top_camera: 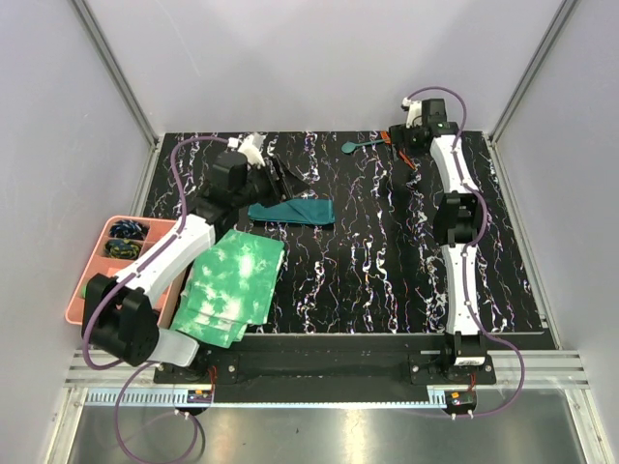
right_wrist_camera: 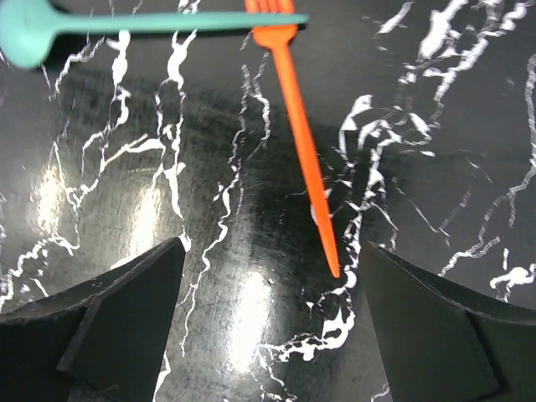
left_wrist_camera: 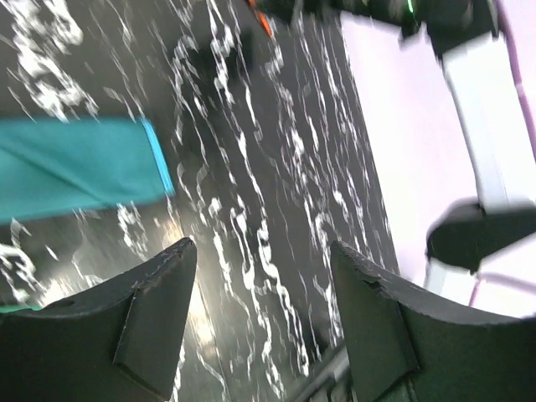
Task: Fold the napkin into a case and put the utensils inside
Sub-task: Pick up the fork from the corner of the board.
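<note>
L tool [left_wrist_camera: 260, 251] is seen open, nothing held, beside the folded napkin [top_camera: 290, 211] at bench [top_camera: 387, 271] left-centre. R tool [right_wrist_camera: 270, 251] is spread wide, empty, over fork [right_wrist_camera: 301, 142] & spoon [right_wrist_camera: 151, 23] (crossed, far edge).

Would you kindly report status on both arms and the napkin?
Left end effector open beside folded napkin. Right end effector open over fork and spoon. Neither inside yet. Green cloths near napkin.

The case [top_camera: 290, 211] lies on the table [top_camera: 387, 271], just beside the left gripper [top_camera: 283, 181]. The spoon [top_camera: 356, 146] lies near the right gripper [top_camera: 396, 143]. Green cloths [top_camera: 237, 280] lie by the tray [top_camera: 81, 292].
</note>
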Tool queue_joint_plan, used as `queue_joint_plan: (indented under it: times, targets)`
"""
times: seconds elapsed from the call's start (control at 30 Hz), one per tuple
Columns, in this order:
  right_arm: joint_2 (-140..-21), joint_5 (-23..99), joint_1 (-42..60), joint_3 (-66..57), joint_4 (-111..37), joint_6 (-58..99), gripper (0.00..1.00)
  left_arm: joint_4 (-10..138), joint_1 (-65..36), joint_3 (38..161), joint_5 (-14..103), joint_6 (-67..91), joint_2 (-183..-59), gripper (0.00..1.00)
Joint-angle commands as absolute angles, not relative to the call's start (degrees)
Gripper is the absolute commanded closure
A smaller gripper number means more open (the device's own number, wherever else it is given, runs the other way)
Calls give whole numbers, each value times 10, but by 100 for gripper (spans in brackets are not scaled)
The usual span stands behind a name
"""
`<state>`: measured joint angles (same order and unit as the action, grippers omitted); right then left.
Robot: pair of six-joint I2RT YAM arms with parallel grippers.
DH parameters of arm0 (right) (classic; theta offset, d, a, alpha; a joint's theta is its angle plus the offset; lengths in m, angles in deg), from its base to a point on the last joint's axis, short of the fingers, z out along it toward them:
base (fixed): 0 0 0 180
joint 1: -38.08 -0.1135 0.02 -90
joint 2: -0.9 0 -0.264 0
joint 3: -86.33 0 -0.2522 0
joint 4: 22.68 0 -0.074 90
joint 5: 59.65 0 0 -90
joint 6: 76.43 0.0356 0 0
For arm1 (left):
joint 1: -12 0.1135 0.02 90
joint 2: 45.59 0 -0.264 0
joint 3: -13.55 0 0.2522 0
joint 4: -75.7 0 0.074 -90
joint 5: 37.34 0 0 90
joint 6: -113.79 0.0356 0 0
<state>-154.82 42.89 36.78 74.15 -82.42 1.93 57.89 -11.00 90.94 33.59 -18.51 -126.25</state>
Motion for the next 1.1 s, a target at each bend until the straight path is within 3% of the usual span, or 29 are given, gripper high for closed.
queue_joint_plan:
  times: [0.0,0.47,0.67,0.87,1.07]
  targets:
    - [-1556,409,365,756,-812,-44,7,576,-116,894,286,-184,-1235,32]
    - [-1628,405,364,782,-810,-69,14,564,-130,914,260,-192,-1241,34]
    - [-1625,427,364,779,-821,-72,35,558,-130,926,257,-190,-1238,34]
    - [-1625,435,364,777,-836,-72,38,557,-130,926,254,-190,-1235,35]
    - [-1615,456,364,759,-845,-76,51,549,-130,925,259,-186,-1228,35]
